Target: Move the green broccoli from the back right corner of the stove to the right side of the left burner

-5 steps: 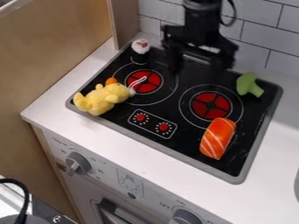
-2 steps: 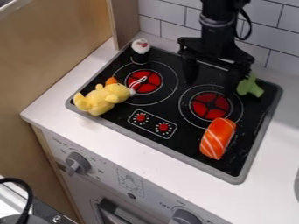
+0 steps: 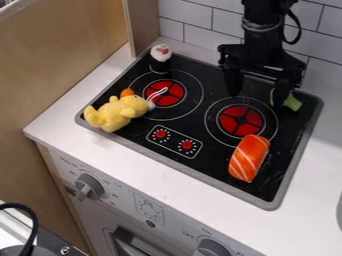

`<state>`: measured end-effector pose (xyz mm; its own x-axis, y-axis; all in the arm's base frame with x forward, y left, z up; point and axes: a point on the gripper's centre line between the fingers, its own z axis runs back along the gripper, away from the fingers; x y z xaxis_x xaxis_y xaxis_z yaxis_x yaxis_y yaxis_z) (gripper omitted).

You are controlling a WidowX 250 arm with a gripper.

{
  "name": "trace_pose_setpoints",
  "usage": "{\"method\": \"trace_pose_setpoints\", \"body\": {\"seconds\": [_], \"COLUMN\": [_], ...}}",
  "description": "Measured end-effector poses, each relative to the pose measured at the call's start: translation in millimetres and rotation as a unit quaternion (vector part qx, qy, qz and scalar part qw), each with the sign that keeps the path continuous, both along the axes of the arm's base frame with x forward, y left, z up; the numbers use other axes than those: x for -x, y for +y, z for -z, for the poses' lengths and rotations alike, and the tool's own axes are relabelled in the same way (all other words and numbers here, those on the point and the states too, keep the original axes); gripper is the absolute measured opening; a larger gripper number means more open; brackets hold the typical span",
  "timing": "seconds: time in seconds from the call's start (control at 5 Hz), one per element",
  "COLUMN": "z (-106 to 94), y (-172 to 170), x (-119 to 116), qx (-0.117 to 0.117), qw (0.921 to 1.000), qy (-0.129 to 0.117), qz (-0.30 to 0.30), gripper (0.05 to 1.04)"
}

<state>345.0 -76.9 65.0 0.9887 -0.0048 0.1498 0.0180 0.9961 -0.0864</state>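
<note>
The black gripper (image 3: 257, 94) hangs over the back right of the stovetop (image 3: 215, 150), its two fingers spread wide with nothing seen between them. Its right finger partly covers the green broccoli (image 3: 292, 102); whether they touch I cannot tell. In front of the gripper is the right rear burner (image 3: 241, 120). An orange salmon sushi toy (image 3: 249, 158) lies at the front right of the stovetop. At the left edge lies a yellow plush toy (image 3: 117, 113) with an orange part. A black and white sushi roll toy (image 3: 160, 58) stands at the back left corner.
A tiled wall (image 3: 198, 21) rises behind the stovetop, close to the arm. A wooden panel (image 3: 63, 45) borders the counter (image 3: 57, 117) on the left. Oven knobs (image 3: 89, 186) are on the front face below.
The gripper has moved to the right along the back of the stovetop, and its right finger now overlaps the broccoli from this view. The toys have kept their places.
</note>
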Motion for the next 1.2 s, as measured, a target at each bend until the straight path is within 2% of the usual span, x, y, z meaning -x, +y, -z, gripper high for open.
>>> {"method": "trace_pose_setpoints", "body": {"seconds": [0.4,0.8,1.2], "z": [3.6,14.0,18.4], "y": [-8.3,-11.2,-10.1], "x": [-17.0,-27.4,-35.3], "qx": [0.020,0.027,0.021], "qw": [0.9997,0.9991,0.9990], "qy": [0.001,0.000,-0.011], "qz": [-0.017,-0.034,-0.037], "gripper": [0.999,0.999,0.972]}}
